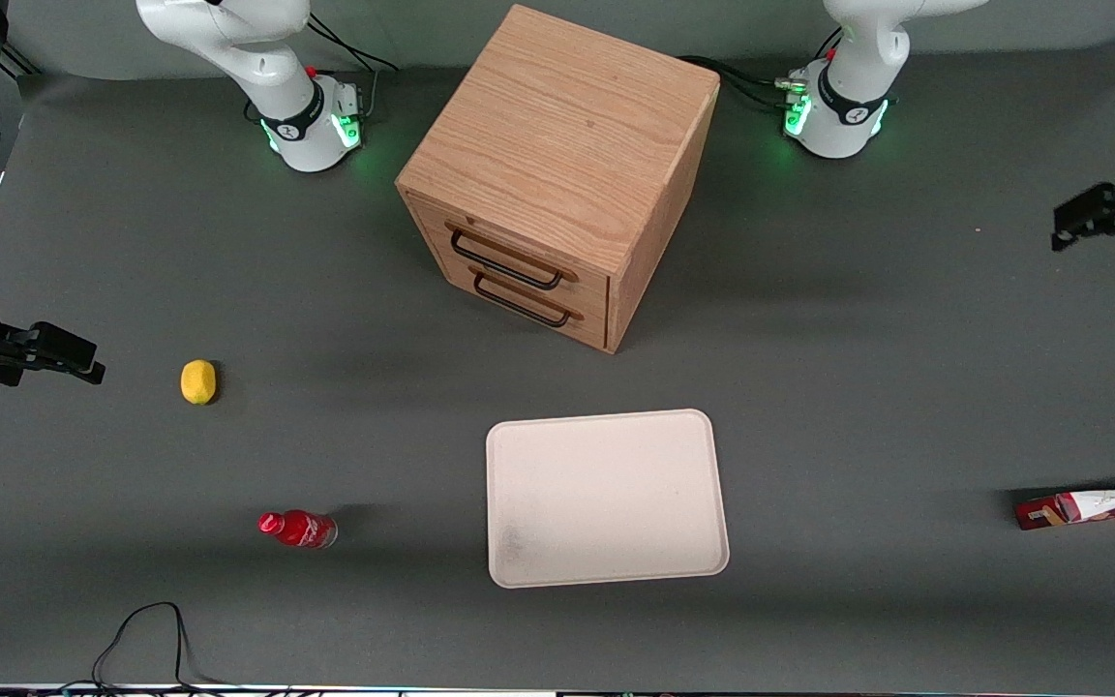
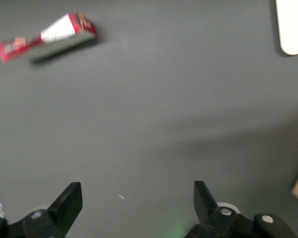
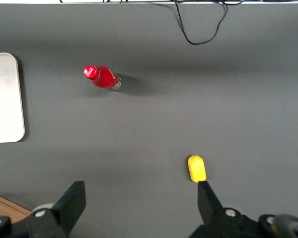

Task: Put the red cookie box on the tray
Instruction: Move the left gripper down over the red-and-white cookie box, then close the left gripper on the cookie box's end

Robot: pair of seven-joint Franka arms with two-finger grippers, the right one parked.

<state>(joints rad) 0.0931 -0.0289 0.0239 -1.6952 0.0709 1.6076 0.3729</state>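
One red cookie box [image 1: 1098, 506] is seen lying on the grey table [image 1: 858, 387] toward the working arm's end, well apart from the cream tray [image 1: 606, 499], which is set in front of the wooden cabinet [image 1: 557, 174]. The gripper [image 2: 137, 198] is held above bare table, fingers [image 2: 69, 201] spread wide, nothing gripped.

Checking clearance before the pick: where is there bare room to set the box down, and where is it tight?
The tray is bare all over. Bare mat runs between it and the red cookie box. The open gripper hovers over bare mat, apart from the box. Tightest is between tray and cabinet.
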